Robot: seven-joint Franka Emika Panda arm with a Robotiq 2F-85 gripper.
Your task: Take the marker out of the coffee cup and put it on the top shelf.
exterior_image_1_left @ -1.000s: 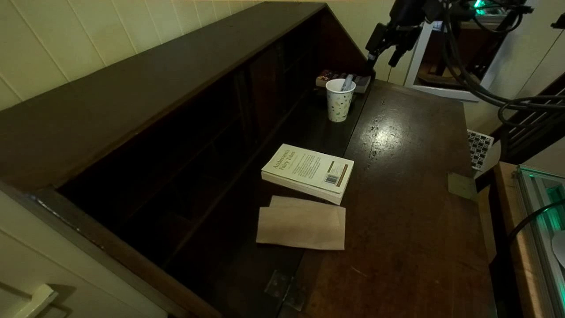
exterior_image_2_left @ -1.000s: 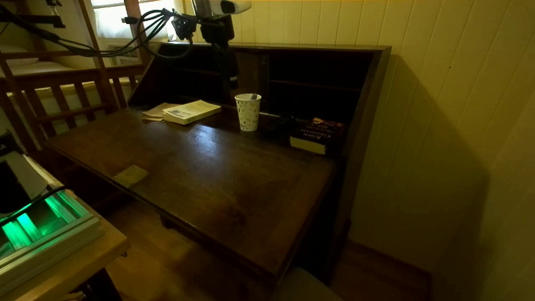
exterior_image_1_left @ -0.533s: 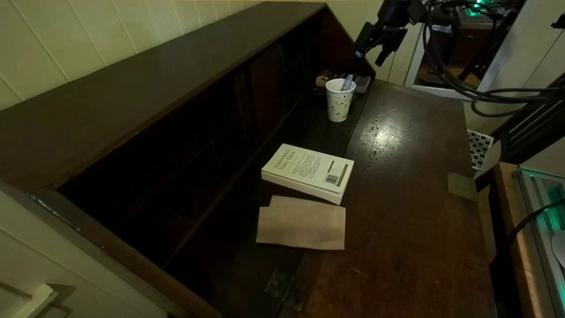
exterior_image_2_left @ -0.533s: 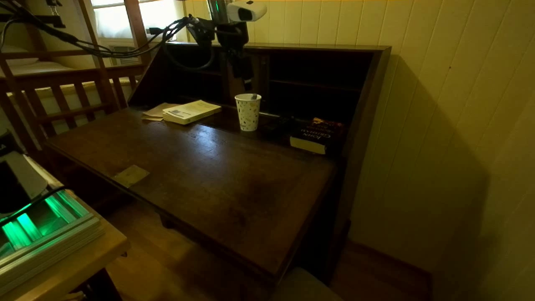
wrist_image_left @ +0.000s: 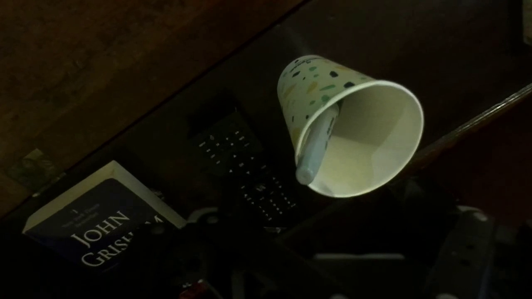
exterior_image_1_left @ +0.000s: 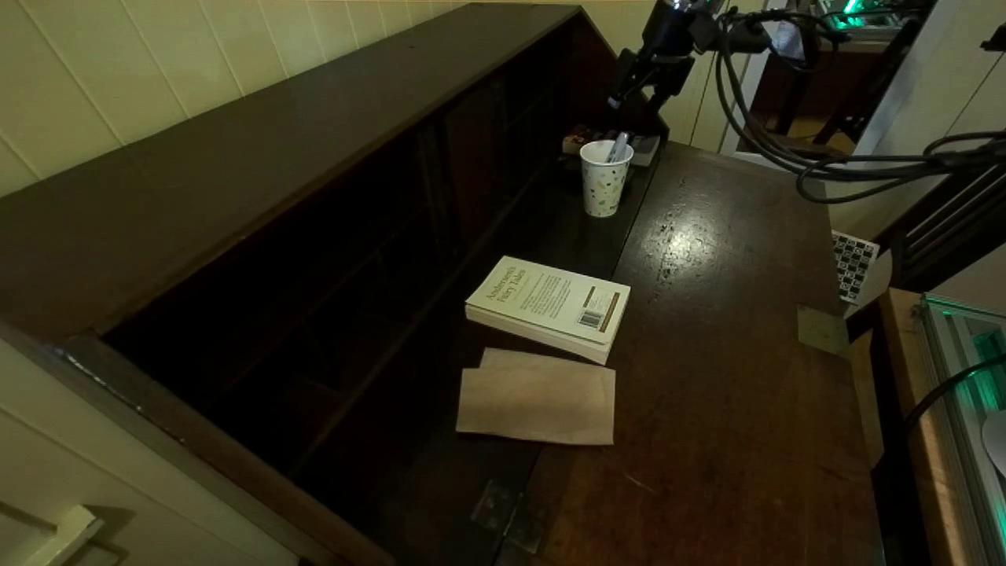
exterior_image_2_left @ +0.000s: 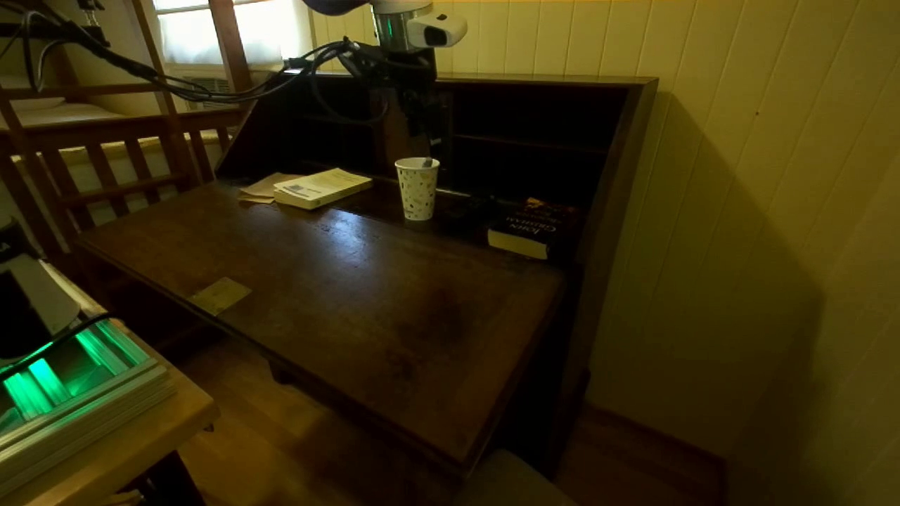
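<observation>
The coffee cup, a white paper cup with coloured specks, stands upright on the desk in both exterior views (exterior_image_1_left: 603, 189) (exterior_image_2_left: 418, 193) and fills the middle of the wrist view (wrist_image_left: 307, 89). The marker, a pale grey-blue pen, leans inside it with its end above the rim (exterior_image_1_left: 618, 147) (exterior_image_2_left: 427, 162) (wrist_image_left: 318, 145). My gripper (exterior_image_1_left: 635, 104) is above the cup and apart from it, tilted, its two fingers spread with nothing between them. In the wrist view the fingers are very dark. The top shelf, a long brown board (exterior_image_1_left: 314, 118), shows its edge in an exterior view (exterior_image_2_left: 534, 79).
A white book (exterior_image_1_left: 550, 306) and brown paper (exterior_image_1_left: 538, 401) lie on the desk. A dark book (exterior_image_2_left: 531, 228) and a black remote (wrist_image_left: 245, 166) lie near the cup. The shelf unit's dark compartments (exterior_image_2_left: 541, 116) stand behind. Cables (exterior_image_1_left: 864, 165) hang from the arm.
The arm and gripper have moved toward the cup: left and slightly down in an exterior view, right and down in another. The fingers stay apart. Cup and marker have not moved.
</observation>
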